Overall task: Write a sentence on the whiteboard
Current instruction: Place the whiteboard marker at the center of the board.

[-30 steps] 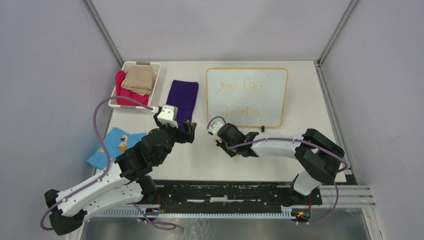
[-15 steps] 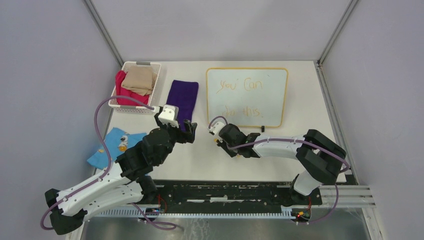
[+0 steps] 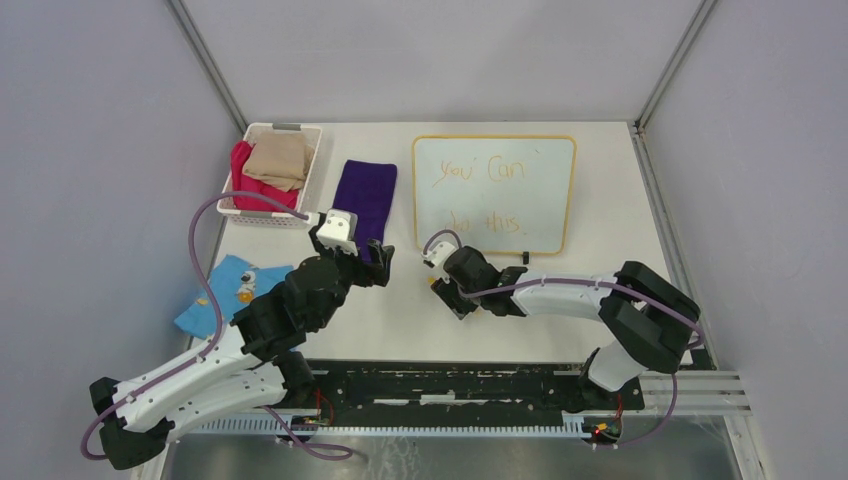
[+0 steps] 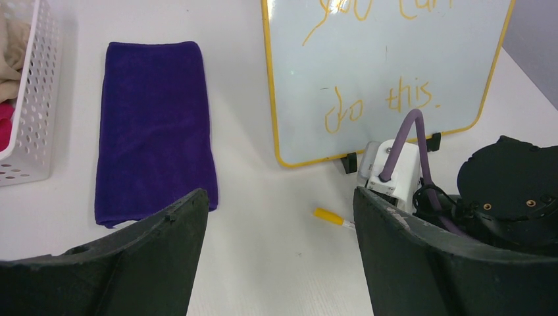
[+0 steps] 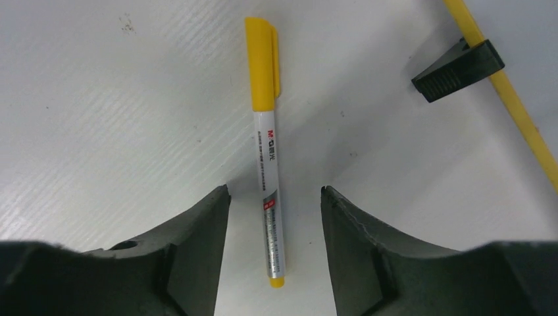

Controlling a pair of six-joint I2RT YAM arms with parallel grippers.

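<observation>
The whiteboard (image 3: 540,215) with its yellow-orange frame lies at the back right of the table. The sentence (image 3: 485,172) "you Can do this." is on it in orange, in two lines. Both also show in the left wrist view, the whiteboard (image 4: 395,46) and the sentence (image 4: 381,99). A capped yellow-and-white marker (image 5: 268,164) lies on the table just in front of the board's black foot (image 5: 458,69). My right gripper (image 5: 274,191) is open, low over the table, with the marker's tail lying loose between its fingers. My left gripper (image 4: 279,197) is open and empty, facing the marker (image 4: 329,216) and my right gripper (image 3: 442,288).
A purple cloth (image 3: 365,195) lies left of the board. A white basket (image 3: 312,170) with pink and beige cloths stands at the back left. A blue printed cloth (image 3: 225,290) lies at the left edge under my left arm (image 3: 300,300).
My right gripper has opened. My left arm has not moved.
</observation>
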